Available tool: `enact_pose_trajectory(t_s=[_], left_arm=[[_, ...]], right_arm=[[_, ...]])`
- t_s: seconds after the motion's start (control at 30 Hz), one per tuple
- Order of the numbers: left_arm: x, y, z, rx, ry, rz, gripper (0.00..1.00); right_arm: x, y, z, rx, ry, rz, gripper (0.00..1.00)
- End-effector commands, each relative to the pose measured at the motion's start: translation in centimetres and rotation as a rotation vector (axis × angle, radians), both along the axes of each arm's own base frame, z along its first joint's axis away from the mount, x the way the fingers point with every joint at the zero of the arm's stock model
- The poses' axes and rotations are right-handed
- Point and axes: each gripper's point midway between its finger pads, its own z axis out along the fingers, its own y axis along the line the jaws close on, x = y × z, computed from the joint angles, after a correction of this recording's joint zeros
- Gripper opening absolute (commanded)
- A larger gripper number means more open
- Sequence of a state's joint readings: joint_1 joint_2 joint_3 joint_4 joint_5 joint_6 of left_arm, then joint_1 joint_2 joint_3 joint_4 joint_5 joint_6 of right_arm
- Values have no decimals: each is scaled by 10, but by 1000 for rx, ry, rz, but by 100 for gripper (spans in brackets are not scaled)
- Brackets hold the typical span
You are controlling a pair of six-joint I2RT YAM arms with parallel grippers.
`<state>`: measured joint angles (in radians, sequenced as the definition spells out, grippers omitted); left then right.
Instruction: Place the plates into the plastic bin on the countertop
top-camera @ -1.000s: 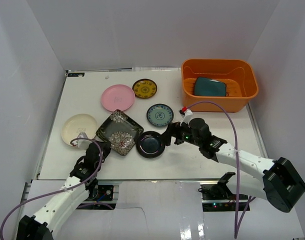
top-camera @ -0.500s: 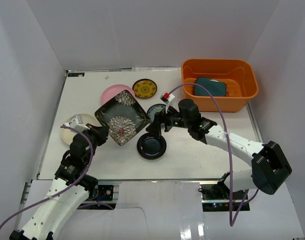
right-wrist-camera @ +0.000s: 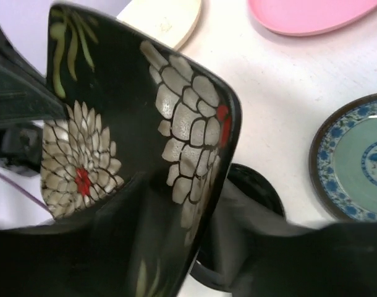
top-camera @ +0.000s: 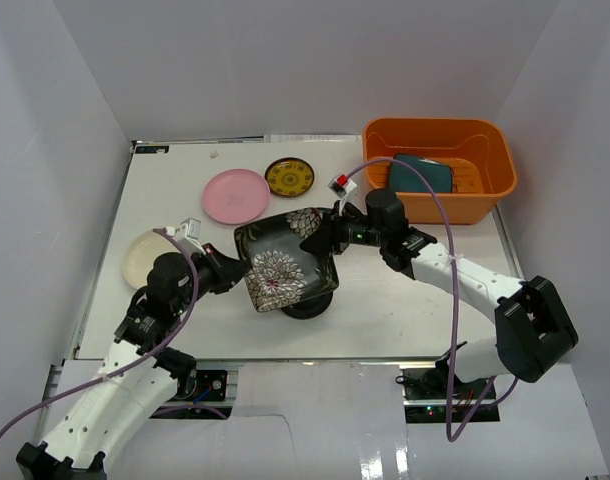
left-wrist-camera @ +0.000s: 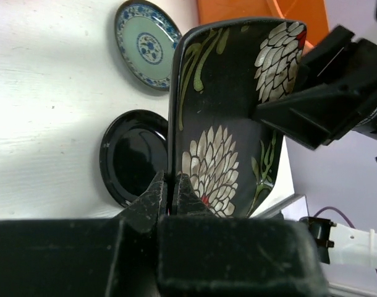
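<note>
The black square plate with white flowers (top-camera: 285, 265) hangs tilted above the countertop (top-camera: 415, 310), held from both sides. My left gripper (top-camera: 235, 272) is shut on its left edge (left-wrist-camera: 170, 185). My right gripper (top-camera: 330, 237) pinches the opposite edge, one finger on each face (right-wrist-camera: 207, 229). A glossy black round plate (top-camera: 310, 305) lies partly under it. The pink plate (top-camera: 236, 195), yellow-patterned plate (top-camera: 289, 177) and cream plate (top-camera: 145, 255) rest on the board. The blue-patterned plate (left-wrist-camera: 145, 43) lies beneath the held plate. The orange plastic bin (top-camera: 440, 135) at back right holds a teal square plate (top-camera: 422, 173).
Pale walls close in the board on the left, back and right. The right arm's purple cable (top-camera: 455, 270) arcs over the space between the held plate and the bin. A thin metal edge runs along the near side of the board (top-camera: 285, 358).
The left arm lifted the flowered plate and carried it right over the black round plate. The right gripper moved onto the plate's far edge and closed on it.
</note>
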<state>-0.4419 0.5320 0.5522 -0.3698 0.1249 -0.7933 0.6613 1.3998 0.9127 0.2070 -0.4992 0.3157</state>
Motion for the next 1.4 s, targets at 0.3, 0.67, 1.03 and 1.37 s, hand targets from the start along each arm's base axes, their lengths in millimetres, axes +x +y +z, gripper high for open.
enact_pose_trajectory(t_s=[0.3, 0.67, 1.03, 1.37], left_arm=[[30, -17, 95, -57, -257, -38, 87], [33, -2, 45, 131, -186, -12, 98], [42, 0, 34, 179, -136, 2, 98], [73, 21, -1, 232, 1, 211, 98]], right_arm=[[48, -65, 101, 311, -16, -289, 8], [192, -256, 158, 223, -196, -960, 8], [283, -348, 84, 133, -33, -1166, 8], [293, -367, 28, -3, 28, -1242, 25]])
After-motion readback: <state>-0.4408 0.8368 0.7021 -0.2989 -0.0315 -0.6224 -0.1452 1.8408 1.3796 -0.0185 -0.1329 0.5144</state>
